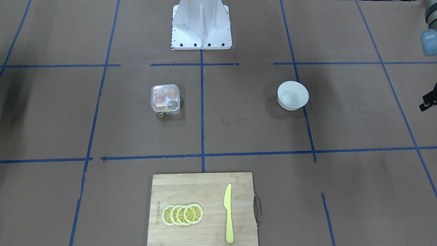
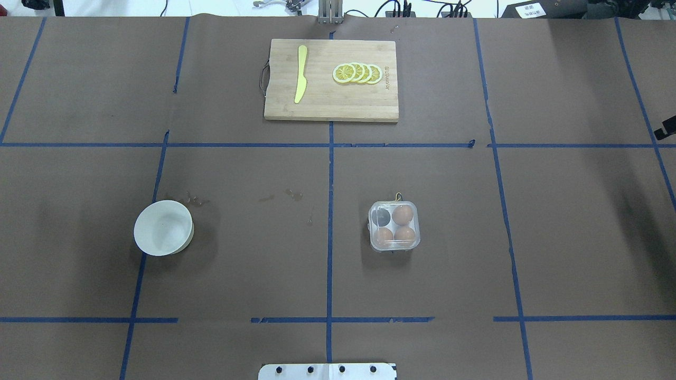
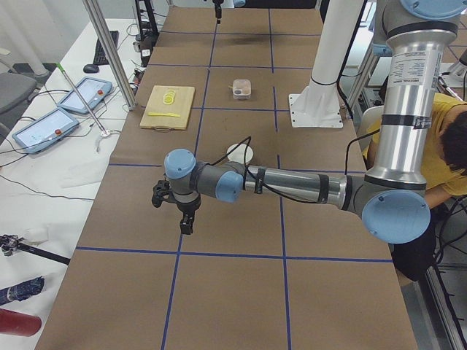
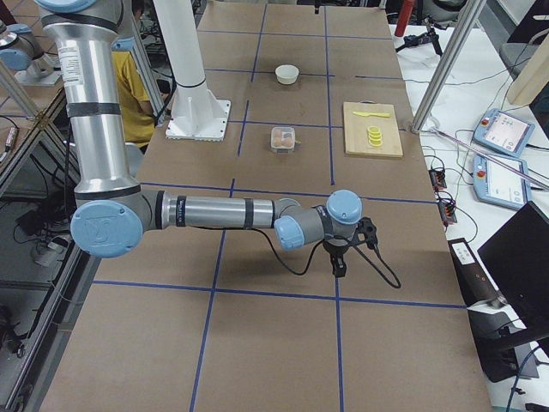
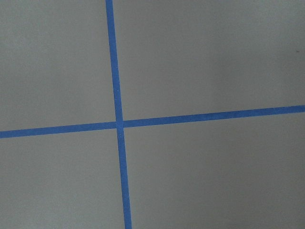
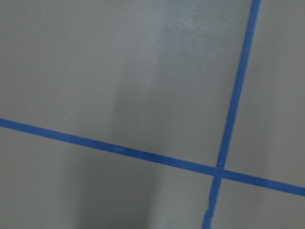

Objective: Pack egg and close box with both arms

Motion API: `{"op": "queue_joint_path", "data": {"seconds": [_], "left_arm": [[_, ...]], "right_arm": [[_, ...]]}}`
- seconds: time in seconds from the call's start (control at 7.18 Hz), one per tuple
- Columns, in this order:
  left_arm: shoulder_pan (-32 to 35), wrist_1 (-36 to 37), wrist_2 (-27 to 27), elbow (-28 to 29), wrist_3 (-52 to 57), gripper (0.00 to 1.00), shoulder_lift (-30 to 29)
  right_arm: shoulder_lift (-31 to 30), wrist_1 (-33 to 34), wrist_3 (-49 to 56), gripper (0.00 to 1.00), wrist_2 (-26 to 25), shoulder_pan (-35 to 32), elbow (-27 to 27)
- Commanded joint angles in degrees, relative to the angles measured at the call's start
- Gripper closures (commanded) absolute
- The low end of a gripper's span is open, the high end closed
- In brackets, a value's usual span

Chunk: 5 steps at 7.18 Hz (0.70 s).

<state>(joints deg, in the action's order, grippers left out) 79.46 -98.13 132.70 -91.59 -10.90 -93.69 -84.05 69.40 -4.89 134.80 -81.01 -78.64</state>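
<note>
The clear box [image 2: 394,226] stands right of the table's middle line and also shows in the front view [image 1: 165,98]. Three orange-brown eggs fill three cells, one of them at the far right [image 2: 402,215]; the fourth cell looks dark. The lid seems to lie over the cells. My left gripper [image 3: 184,213] hangs over bare table far out to the left, with only a sliver [image 1: 428,100] in the front view. My right gripper [image 4: 346,249] hangs far out to the right, a sliver [image 2: 663,132] at the overhead edge. Both are open. Both wrist views show only paper and tape.
A white bowl [image 2: 162,228] sits left of centre and looks empty. A wooden cutting board [image 2: 331,108] at the far side carries a yellow knife [image 2: 301,74] and lemon slices [image 2: 357,73]. The white pedestal [image 1: 201,30] stands at the robot's edge.
</note>
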Motion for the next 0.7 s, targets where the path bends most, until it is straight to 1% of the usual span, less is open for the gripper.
{"op": "queue_joint_path", "data": {"seconds": [0.0,0.14,0.42,0.56], "left_arm": [[0.08,-0.30,-0.07,-0.17,0.00,0.00,-0.18],[0.26,-0.22,-0.16,0.27,-0.09,0.00,-0.09],[0.70,-0.04,0.01,0.88,0.17,0.00,0.52],[1.05,-0.13,0.36,2.02,0.26,0.00,0.96]], "right_arm": [[0.29,4.90,4.63,0.00,2.13,-5.20,1.47],[1.77,7.56,5.24,0.00,2.23,-5.56,0.86],[4.76,15.46,7.34,0.00,1.79,-6.44,0.85],[6.25,18.80,7.53,0.00,1.79,-5.84,0.68]]}}
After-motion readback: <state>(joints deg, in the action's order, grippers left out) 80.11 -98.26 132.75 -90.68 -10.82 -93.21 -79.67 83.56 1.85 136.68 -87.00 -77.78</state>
